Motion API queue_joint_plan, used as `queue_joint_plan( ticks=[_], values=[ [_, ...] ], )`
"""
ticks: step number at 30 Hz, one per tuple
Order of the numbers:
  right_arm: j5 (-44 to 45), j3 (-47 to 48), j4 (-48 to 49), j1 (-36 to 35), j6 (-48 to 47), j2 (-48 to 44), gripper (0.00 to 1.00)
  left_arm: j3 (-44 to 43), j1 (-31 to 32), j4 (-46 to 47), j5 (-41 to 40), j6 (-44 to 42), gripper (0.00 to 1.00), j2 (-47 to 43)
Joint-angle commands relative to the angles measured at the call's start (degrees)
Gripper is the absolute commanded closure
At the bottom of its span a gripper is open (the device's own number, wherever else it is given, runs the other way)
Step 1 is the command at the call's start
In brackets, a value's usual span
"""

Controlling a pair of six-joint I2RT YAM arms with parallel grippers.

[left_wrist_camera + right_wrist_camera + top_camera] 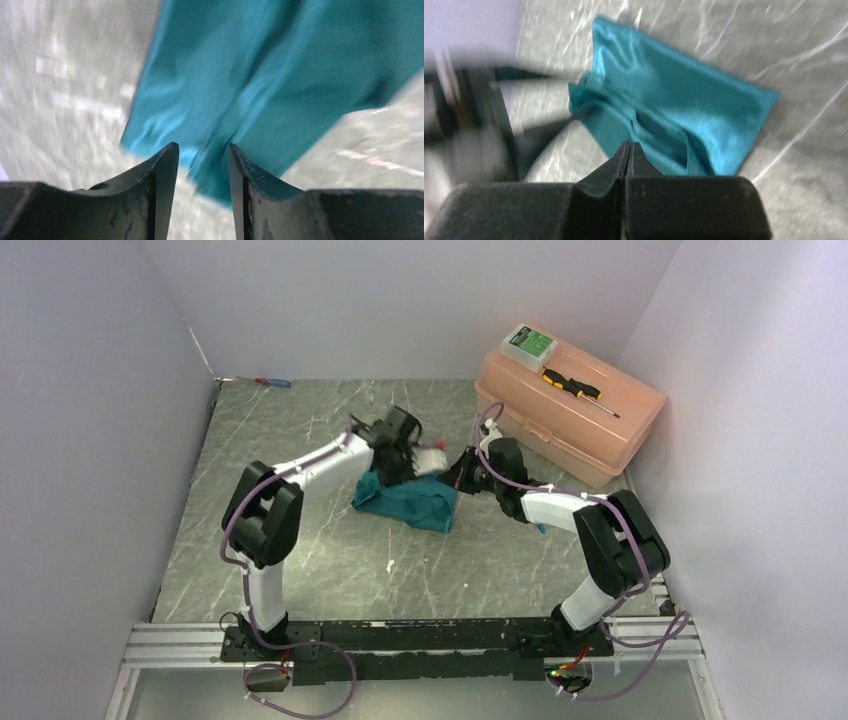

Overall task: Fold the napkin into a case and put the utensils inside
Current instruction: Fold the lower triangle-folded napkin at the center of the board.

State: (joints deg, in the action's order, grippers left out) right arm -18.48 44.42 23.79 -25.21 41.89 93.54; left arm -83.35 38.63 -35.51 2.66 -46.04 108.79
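Note:
The teal napkin [405, 502] lies folded into a flat oblong in the middle of the table, with a pocket-like fold along one side [674, 110]. My left gripper [402, 458] hovers over the middle of its back side. Its fingers stand open over the cloth, and nothing is between them [203, 147]. My right gripper [462, 476] is shut at the napkin's far right edge and holds nothing [628, 145]. A thin blue sliver [541, 529] shows beside my right forearm, and a small white bit [390, 565] lies nearer. I cannot tell whether these are the utensils.
A peach toolbox [570, 420] stands at the back right, with a yellow-and-black screwdriver [578, 390] and a green-and-white box [528, 343] on its lid. A red-and-blue screwdriver [272, 382] lies at the back left by the wall. Walls close in three sides.

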Motion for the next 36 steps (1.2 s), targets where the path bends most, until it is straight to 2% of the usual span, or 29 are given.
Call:
queue_joint_plan(
  ticks=[1,3,6,12,14,15,17,21,26,30,36],
  values=[
    [-6.3,-2.5,1.8,-1.6,1.5,-3.6,1.0,-9.8,-12.3,-10.4,-4.7,10.9,0.52,1.6],
    [-6.5,-2.9,2.1,-2.0,1.6,-3.2,1.0,-11.7,-13.7,-14.6,-0.5,11.9,0.52,0.6],
    [-6.6,-2.4,1.2,-2.9,0.7,-1.9,1.0,-8.8,-14.5,-19.1,5.6,10.6,0.51,-2.8],
    [-7.3,-0.5,0.7,-4.4,0.1,1.9,1.0,1.4,-14.5,-17.1,13.3,10.6,0.49,-8.7],
    [-7.0,0.3,0.0,-4.9,-0.5,3.4,1.0,3.4,-14.5,-15.7,15.7,11.8,0.42,-9.6],
    [-6.7,0.7,-0.1,-5.0,-0.8,4.2,1.0,4.1,-14.5,-15.3,16.7,12.1,0.36,-9.6],
    [-6.2,1.1,-0.4,-5.2,-1.0,5.6,1.0,4.5,-14.6,-14.2,16.9,12.8,0.34,-8.7],
    [-4.2,1.6,-1.1,-5.2,-1.7,7.3,1.0,5.6,-14.6,-9.8,12.3,13.1,0.35,-5.8],
    [-2.1,2.0,-2.9,-5.1,-3.1,7.1,1.0,7.3,-14.6,-2.7,6.2,11.8,0.41,-2.7],
    [-0.9,1.6,-4.2,-5.0,-4.1,6.1,1.0,7.0,-15.1,-1.1,4.4,11.9,0.47,-0.3],
    [-0.8,1.1,-4.6,-5.0,-4.3,5.8,1.0,3.7,-16.1,-2.3,6.8,14.6,0.7,1.3]
  ],
)
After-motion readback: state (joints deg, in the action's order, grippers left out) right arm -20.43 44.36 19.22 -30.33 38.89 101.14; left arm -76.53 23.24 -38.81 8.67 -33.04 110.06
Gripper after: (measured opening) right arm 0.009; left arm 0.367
